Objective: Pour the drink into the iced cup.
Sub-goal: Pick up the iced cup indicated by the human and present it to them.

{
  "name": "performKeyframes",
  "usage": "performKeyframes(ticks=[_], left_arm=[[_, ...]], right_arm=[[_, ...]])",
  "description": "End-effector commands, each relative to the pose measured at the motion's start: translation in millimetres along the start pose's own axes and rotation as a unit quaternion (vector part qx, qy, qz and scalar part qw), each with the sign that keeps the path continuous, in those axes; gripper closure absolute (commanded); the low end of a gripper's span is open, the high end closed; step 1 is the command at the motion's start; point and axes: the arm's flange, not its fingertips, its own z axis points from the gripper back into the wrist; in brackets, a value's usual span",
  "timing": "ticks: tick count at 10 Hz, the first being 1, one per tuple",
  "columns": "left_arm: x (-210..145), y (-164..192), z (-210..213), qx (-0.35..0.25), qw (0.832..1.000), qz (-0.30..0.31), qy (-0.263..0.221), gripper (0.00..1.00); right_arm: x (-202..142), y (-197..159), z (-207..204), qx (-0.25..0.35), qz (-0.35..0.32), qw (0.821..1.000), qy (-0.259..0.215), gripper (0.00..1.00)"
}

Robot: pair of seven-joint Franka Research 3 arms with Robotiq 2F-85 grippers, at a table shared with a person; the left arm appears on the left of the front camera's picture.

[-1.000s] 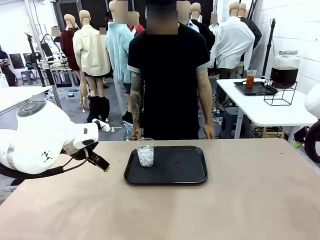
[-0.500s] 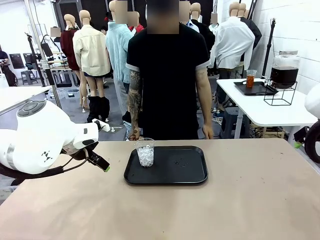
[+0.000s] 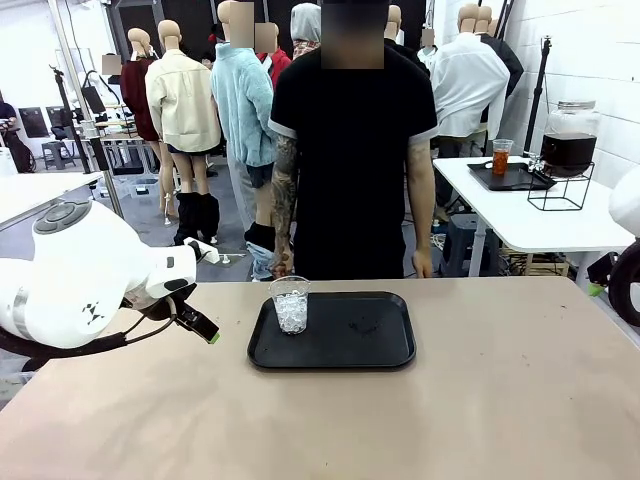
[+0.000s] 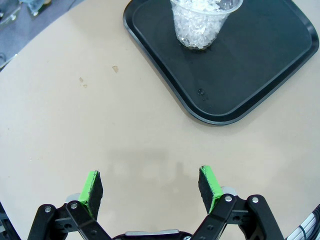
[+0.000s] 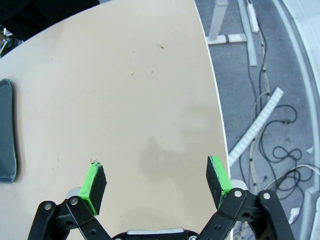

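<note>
The pale beige matte counter carries a glossy black rectangular plastic tray. On it, a clear plastic cup holds white, glassy ice cubes. The left arm's rounded shell is white with a grey cap. The left jaws are black, with bright green pads; the right jaws are the same black, also with green pads. The person's short-sleeved T-shirt is plain black with pale cuff edges. Farther back, a white side counter bears a small black tray, a clear cup of orange-red drink and a glass jar of dark reddish-brown drink on a black wire stand.
</note>
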Motion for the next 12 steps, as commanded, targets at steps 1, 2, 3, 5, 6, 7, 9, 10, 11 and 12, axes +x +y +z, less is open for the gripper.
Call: performKeyframes(ticks=[1, 2, 3, 5, 6, 7, 9, 10, 11, 12], left_arm=[[-0.4, 1.9, 0.9, 0.0, 1.0, 0.002, -0.001, 0.0], [-0.4, 1.9, 0.9, 0.0, 1.0, 0.002, -0.001, 0.0], [-0.4, 1.9, 0.9, 0.0, 1.0, 0.002, -0.001, 0.0], [-0.4, 1.9, 0.9, 0.0, 1.0, 0.002, -0.001, 0.0], [-0.4, 1.9, 0.9, 0.0, 1.0, 0.002, -0.001, 0.0], [-0.4, 1.9, 0.9, 0.0, 1.0, 0.002, -0.001, 0.0], [-0.4, 1.9, 0.9, 0.0, 1.0, 0.002, -0.001, 0.0], [-0.4, 1.9, 0.9, 0.0, 1.0, 0.002, -0.001, 0.0], [-0.4, 1.9, 0.9, 0.0, 1.0, 0.002, -0.001, 0.0], [-0.4, 1.9, 0.9, 0.0, 1.0, 0.002, -0.001, 0.0]], right_arm=[[-3.1, 4.2, 0.5, -0.008, -0.008, 1.0, -0.006, 0.0], [-3.1, 4.2, 0.5, -0.008, -0.008, 1.0, -0.006, 0.0], [-3.1, 4.2, 0.5, -0.008, -0.008, 1.0, -0.006, 0.0], [-3.1, 4.2, 0.5, -0.008, -0.008, 1.0, -0.006, 0.0], [-3.1, 4.2, 0.5, -0.008, -0.008, 1.0, -0.006, 0.0], [-3.1, 4.2, 0.5, -0.008, -0.008, 1.0, -0.006, 0.0], [-3.1, 4.2, 0.5, -0.008, -0.008, 1.0, -0.006, 0.0], [-3.1, 4.2, 0.5, -0.008, -0.008, 1.0, -0.006, 0.0], [-3.1, 4.2, 0.5, -0.008, -0.008, 1.0, -0.006, 0.0], [-3.1, 4.2, 0.5, -0.008, -0.008, 1.0, -0.006, 0.0]])
